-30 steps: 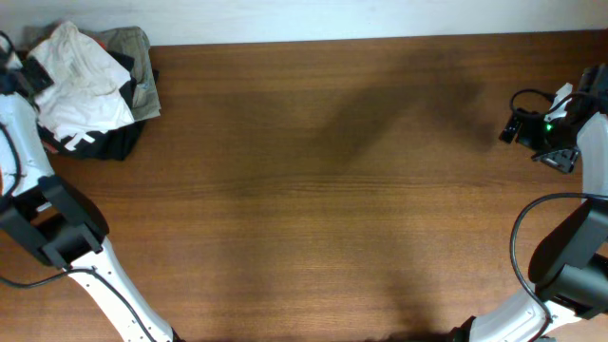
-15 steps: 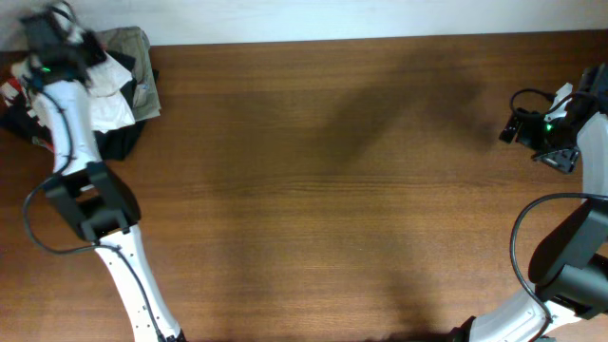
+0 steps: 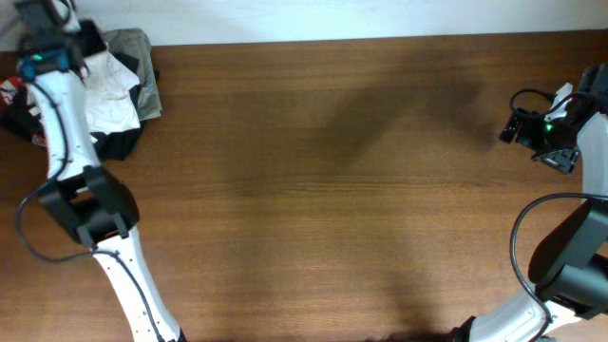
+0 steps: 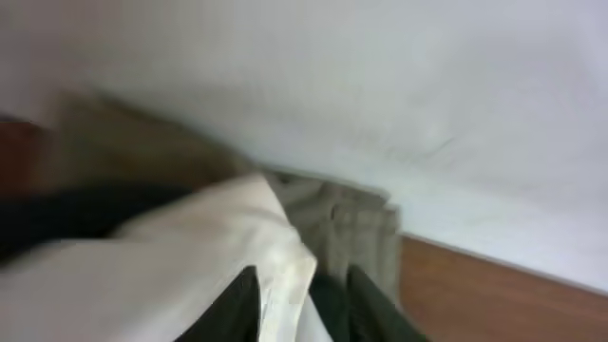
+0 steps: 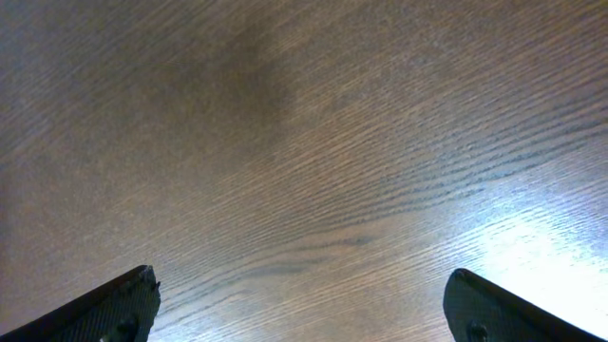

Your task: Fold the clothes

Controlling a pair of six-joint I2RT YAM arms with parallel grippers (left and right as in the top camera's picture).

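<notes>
White, grey and black clothes (image 3: 116, 81) lie heaped just beside my left gripper (image 3: 46, 30); its view is blurred, so I cannot tell how its jaws stand. My right gripper (image 5: 299, 309) hangs spread wide over the wooden table (image 5: 304, 142), well apart from the heap.

The bench (image 5: 304, 142) beneath the right claw (image 5: 302, 309) is grained wood with a soft sheen; the clothes (image 3: 112, 93) are matt cloth.
</notes>
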